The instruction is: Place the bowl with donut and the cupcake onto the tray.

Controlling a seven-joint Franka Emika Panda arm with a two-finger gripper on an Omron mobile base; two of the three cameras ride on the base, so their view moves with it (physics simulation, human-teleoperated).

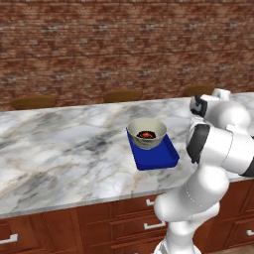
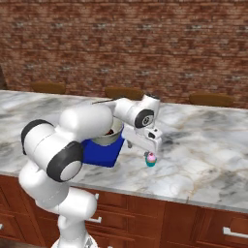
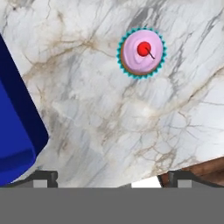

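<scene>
Holding nothing; on the counter: one bowl (image 1: 147, 133), one tray (image 1: 158, 157) (blue), one cupcake (image 3: 141, 53)

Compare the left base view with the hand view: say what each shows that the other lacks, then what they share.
Left base view alone: the round grey-beige bowl holding the dark chocolate ring donut, standing on the tray, plus the brick wall.
Hand view alone: the pink-topped cupcake with a red cherry, standing apart from the tray.
Shared: the flat deep-blue tray and the marble counter.

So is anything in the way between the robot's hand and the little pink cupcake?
No, nothing visible is. The open gripper hangs over bare marble counter, with the cupcake standing alone on it. The blue tray sits off to one side.
</scene>
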